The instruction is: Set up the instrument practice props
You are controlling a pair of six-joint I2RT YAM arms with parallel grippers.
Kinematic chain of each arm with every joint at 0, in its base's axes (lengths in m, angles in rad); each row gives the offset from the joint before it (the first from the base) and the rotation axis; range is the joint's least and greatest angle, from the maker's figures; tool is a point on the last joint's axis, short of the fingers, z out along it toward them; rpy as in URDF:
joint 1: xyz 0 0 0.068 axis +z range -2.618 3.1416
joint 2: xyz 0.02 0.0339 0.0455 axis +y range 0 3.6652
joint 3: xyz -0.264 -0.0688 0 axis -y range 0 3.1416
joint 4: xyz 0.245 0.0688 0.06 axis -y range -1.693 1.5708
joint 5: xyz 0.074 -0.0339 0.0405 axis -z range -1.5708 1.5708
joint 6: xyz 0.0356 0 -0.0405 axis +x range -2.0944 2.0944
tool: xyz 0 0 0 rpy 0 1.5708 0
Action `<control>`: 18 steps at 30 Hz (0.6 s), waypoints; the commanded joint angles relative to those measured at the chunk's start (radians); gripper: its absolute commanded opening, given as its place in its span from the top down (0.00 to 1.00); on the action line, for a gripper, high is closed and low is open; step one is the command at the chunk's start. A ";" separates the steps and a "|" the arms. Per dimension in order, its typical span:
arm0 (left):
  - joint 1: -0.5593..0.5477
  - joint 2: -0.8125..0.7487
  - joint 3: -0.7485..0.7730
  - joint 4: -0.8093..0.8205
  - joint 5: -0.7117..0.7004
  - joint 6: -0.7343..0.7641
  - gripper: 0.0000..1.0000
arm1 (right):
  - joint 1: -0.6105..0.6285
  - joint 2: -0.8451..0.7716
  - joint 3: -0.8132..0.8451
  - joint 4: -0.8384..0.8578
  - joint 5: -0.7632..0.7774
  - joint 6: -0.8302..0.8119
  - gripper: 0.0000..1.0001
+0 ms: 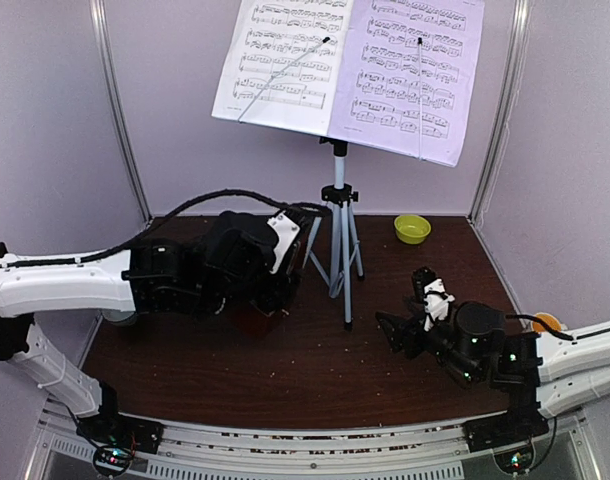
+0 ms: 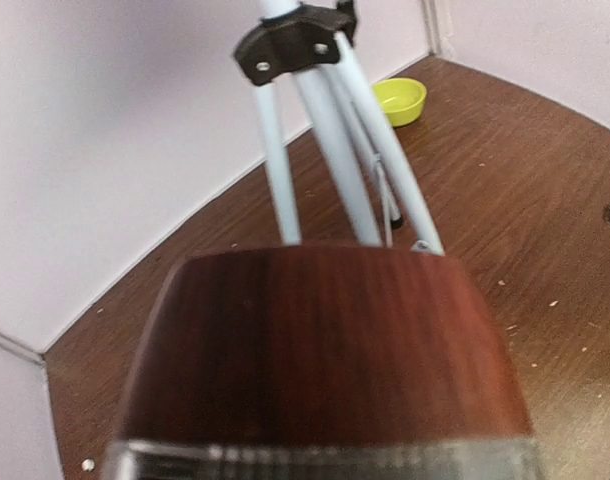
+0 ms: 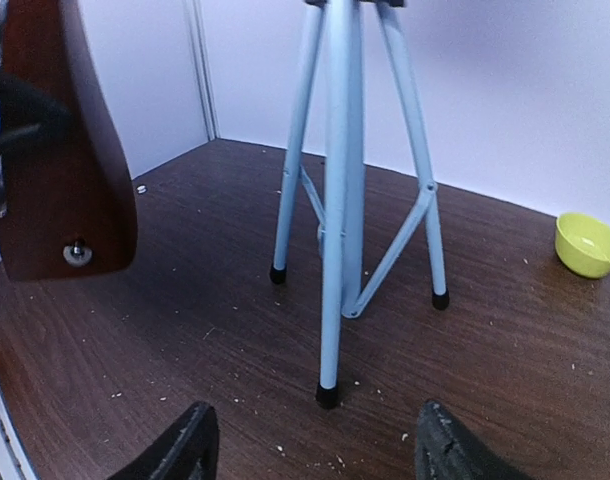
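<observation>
Well, the music stand (image 1: 337,150) rises upright on its pale blue tripod (image 1: 342,255), midway along the far edge of the desk (image 1: 235,385). Its two sheet-music pages (image 1: 285,60) face the near edge. Just left of the tripod, the left hand (image 1: 267,285) reaches in level from the left edge, clamped on the red-brown metronome (image 2: 320,350), whose long axis stands near vertical, slightly tilted. By the right edge, the right hand (image 3: 315,445) sits low, aimed at the tripod, fingers (image 3: 185,445) apart.

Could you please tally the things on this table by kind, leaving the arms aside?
Music stand: 1
Sheet-music pages: 2
Metronome: 1
Yellow-green bowl: 1
Orange-yellow item, mostly hidden, kind unclear: 1
Pale blue-grey bowl, partly hidden: 1
Total: 7
</observation>
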 commanded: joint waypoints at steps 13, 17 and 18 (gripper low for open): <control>0.000 0.148 0.511 -0.706 -0.233 -0.208 0.61 | 0.178 0.517 0.176 0.726 0.051 -0.472 0.52; 0.001 0.161 0.540 -0.741 -0.224 -0.235 0.62 | 0.224 0.640 0.283 0.787 0.079 -0.553 0.56; 0.000 0.166 0.552 -0.759 -0.224 -0.243 0.62 | 0.234 0.670 0.307 0.797 0.085 -0.573 0.56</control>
